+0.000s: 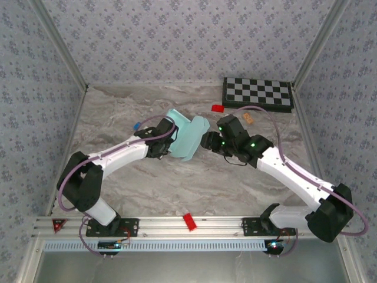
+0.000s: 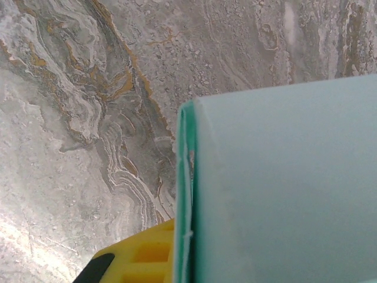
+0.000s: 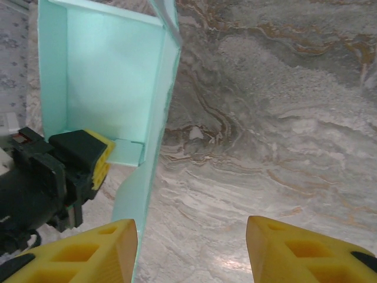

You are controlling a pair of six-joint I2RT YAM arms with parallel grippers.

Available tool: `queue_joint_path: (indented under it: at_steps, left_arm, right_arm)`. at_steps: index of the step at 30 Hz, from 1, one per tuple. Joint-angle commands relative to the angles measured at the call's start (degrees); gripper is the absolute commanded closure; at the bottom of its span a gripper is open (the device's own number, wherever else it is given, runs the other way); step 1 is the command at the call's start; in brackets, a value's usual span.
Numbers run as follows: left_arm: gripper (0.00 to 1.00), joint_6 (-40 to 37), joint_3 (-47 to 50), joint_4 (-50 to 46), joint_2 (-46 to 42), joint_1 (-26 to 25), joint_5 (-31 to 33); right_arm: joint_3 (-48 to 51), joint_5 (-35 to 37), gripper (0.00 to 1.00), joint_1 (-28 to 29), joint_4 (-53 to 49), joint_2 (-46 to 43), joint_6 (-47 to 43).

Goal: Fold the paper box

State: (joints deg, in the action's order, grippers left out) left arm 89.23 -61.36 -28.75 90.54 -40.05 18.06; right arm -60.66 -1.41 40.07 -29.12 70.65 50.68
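Note:
The paper box [image 1: 187,135], pale light-blue card, is held partly folded above the middle of the table. My left gripper [image 1: 167,141] is shut on its left side. In the left wrist view the card's doubled edge [image 2: 187,194] runs up against one yellow finger [image 2: 141,259], and the other finger is hidden behind the card. In the right wrist view the box [image 3: 112,76] stands upright and open-sided, with the left gripper's pad [image 3: 97,159] on a small tab. My right gripper [image 3: 194,253] is open just right of the box, its left finger [image 3: 88,253] beside a hanging flap [image 3: 136,194].
A black-and-white checkerboard [image 1: 257,93] lies at the back right. A red block [image 1: 218,108] and a small orange piece [image 1: 248,118] lie near it. A red piece [image 1: 189,221] sits on the front rail. Patterned walls close in the table on three sides.

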Motion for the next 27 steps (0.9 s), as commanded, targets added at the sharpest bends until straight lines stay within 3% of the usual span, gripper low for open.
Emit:
queue_joint_path:
  at_steps: [1, 9, 27]
  left_arm:
    - [1.00, 3.05, -1.93, -2.51, 0.75, -0.55, 1.36]
    - [1.00, 4.12, -1.75, -2.68, 0.54, -0.58, 0.36]
    - [1.00, 7.10, -0.55, -2.81, -0.21, -1.59, -1.65]
  right_arm:
    - [0.28, -1.70, 0.47, 0.43, 3.65, 1.01, 2.02]
    - [1.16, -1.95, 0.51, 0.70, 5.87, 2.54, 2.08]
    - [1.65, -0.46, 0.79, 1.22, 8.02, 5.98, 2.32]
